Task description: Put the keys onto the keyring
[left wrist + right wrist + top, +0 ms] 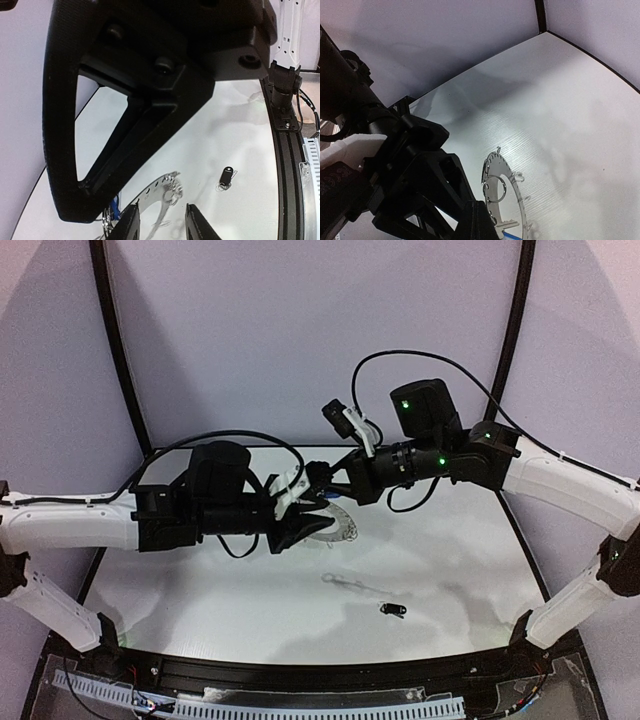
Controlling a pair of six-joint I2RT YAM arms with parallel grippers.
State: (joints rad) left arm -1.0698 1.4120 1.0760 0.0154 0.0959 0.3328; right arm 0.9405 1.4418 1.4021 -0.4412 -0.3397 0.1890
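Nearest the bases, the tiny black-headed key (226, 176) lies alone on the white table (450, 570), well apart from both claws. Beyond it, the left gripper (161, 226) stands partly open. The rim of the large flat silver keyring (151, 192) sits in the gap beside one finger and, as far as we can judge, is not clamped. Just past that, the right gripper (325, 483) is closed tight, with the tiny blue-headed key (509, 235) at its tips (whether it is pinched there we cannot tell). We fear the loose ring may slide or tip if the blue key pushes on a wire loop, and the key itself could twist free.
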